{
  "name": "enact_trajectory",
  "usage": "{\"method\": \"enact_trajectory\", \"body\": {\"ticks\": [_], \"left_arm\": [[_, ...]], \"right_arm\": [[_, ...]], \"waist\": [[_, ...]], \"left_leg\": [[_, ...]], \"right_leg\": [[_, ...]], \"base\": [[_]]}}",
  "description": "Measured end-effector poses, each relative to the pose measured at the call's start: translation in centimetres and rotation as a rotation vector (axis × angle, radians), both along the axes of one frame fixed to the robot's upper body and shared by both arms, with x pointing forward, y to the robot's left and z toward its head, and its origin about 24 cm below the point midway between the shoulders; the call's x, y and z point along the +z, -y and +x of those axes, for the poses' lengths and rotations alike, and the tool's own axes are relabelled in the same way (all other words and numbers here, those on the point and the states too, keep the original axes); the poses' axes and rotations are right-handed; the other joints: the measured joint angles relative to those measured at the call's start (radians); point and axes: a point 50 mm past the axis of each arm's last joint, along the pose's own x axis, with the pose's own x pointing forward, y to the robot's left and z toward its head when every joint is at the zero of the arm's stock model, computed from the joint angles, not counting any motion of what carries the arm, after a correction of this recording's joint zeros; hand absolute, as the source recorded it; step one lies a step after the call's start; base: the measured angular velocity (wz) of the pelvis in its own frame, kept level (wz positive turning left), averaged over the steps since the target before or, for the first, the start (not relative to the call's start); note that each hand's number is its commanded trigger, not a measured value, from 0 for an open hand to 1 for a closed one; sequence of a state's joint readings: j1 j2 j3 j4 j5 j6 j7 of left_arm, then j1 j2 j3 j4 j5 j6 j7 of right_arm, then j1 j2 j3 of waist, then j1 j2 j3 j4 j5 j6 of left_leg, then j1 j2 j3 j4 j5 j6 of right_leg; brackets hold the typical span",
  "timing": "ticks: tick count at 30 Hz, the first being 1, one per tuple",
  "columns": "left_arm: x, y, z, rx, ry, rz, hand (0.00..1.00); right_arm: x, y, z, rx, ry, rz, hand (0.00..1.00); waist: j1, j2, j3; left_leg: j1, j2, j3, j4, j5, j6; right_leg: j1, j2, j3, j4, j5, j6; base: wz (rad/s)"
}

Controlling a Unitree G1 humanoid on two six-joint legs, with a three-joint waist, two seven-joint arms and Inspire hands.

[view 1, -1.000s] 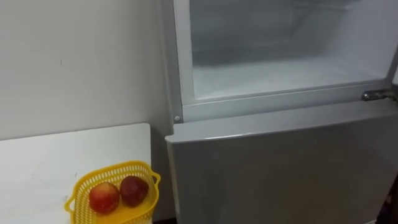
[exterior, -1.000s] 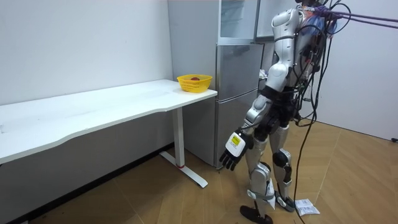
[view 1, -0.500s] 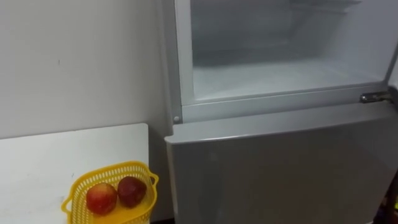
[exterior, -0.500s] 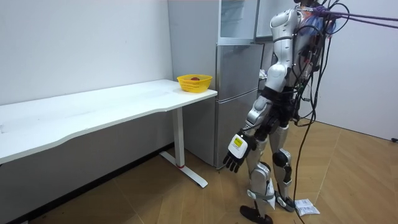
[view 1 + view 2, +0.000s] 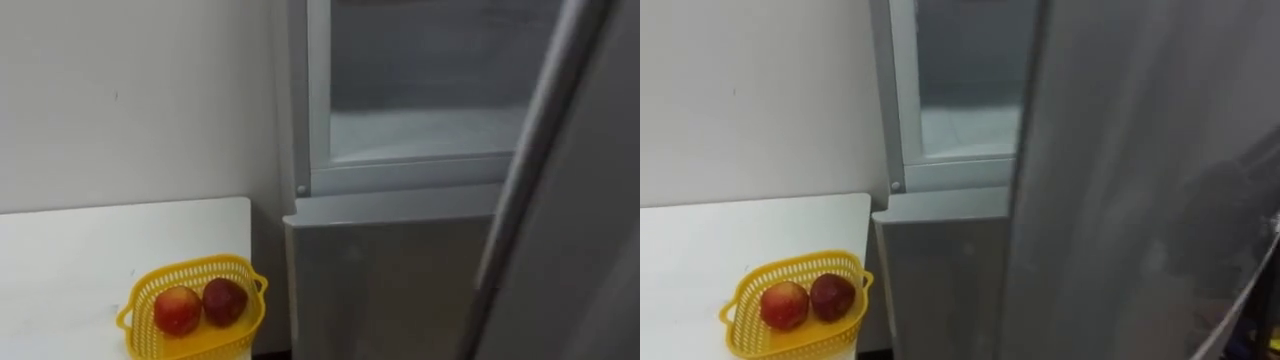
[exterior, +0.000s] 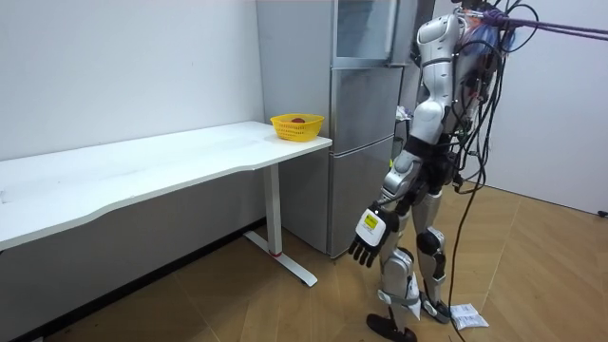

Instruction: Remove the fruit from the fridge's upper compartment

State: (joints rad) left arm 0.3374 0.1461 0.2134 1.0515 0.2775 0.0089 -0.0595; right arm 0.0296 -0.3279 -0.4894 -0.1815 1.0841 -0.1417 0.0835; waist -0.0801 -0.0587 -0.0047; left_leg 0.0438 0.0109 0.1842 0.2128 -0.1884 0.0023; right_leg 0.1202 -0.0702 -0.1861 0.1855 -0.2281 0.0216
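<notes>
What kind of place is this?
Probably a test room set up like a kitchen: a grey fridge beside a long white table, with a yellow basket of red fruit on it.

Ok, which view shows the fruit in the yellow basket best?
The left eye view: close up, two red fruits lie side by side in the yellow basket. The right eye view shows the same; in the room view the basket's contents are barely visible.
</notes>
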Motion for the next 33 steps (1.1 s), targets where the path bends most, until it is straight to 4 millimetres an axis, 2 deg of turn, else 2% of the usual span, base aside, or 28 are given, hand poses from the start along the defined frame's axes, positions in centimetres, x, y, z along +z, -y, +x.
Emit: {"method": "enact_trajectory", "body": {"ticks": [7,13,15,19,28,33], "left_arm": [[-0.1,0.0,0.4,-0.001,0.004,-0.003,0.00],[0.0,-0.1,0.4,-0.002,0.002,0.001,0.00],[-0.1,-0.1,0.1,0.001,-0.013,0.000,0.00],[-0.1,-0.1,0.2,0.002,-0.013,0.000,0.00],[-0.1,-0.1,0.1,0.007,-0.025,0.004,0.00],[-0.1,-0.2,0.2,0.007,-0.021,0.011,0.00]], "right_arm": [[0.8,-1.4,1.3,0.058,0.015,-0.035,0.00],[2.1,-2.7,1.4,0.134,0.057,-0.093,0.00],[2.0,-2.7,1.5,0.137,0.051,-0.093,0.00],[2.1,-2.8,1.5,0.145,0.053,-0.094,0.00],[2.1,-2.8,1.5,0.144,0.055,-0.096,0.00],[2.1,-2.8,1.5,0.144,0.055,-0.096,0.00]], "waist": [[0.015,-0.005,-0.0006],[0.052,-0.015,-0.0007],[0.051,-0.017,0.0023],[0.058,-0.017,0.0020],[0.053,-0.005,-0.0049],[0.051,-0.004,-0.0049]], "left_leg": [[0.000,0.000,0.000,0.000,0.000,0.000],[0.002,0.000,-0.006,0.002,0.000,0.000],[0.003,-0.001,-0.008,0.006,0.000,0.000],[0.000,-0.002,-0.022,0.012,0.000,0.000],[-0.014,-0.001,-0.029,0.021,0.000,0.000],[-0.015,0.000,-0.030,0.021,0.000,0.000]], "right_leg": [[0.003,0.000,-0.002,0.000,0.001,-0.001],[0.013,0.000,-0.011,-0.002,0.001,-0.001],[0.018,0.000,-0.013,-0.003,0.001,-0.001],[0.022,0.000,-0.022,-0.004,0.001,-0.001],[0.021,0.002,-0.034,-0.013,0.007,-0.002],[0.020,0.002,-0.036,-0.013,0.007,-0.002]], "base": [[0.00],[0.05],[0.04],[0.09],[0.02],[0.00]]}}
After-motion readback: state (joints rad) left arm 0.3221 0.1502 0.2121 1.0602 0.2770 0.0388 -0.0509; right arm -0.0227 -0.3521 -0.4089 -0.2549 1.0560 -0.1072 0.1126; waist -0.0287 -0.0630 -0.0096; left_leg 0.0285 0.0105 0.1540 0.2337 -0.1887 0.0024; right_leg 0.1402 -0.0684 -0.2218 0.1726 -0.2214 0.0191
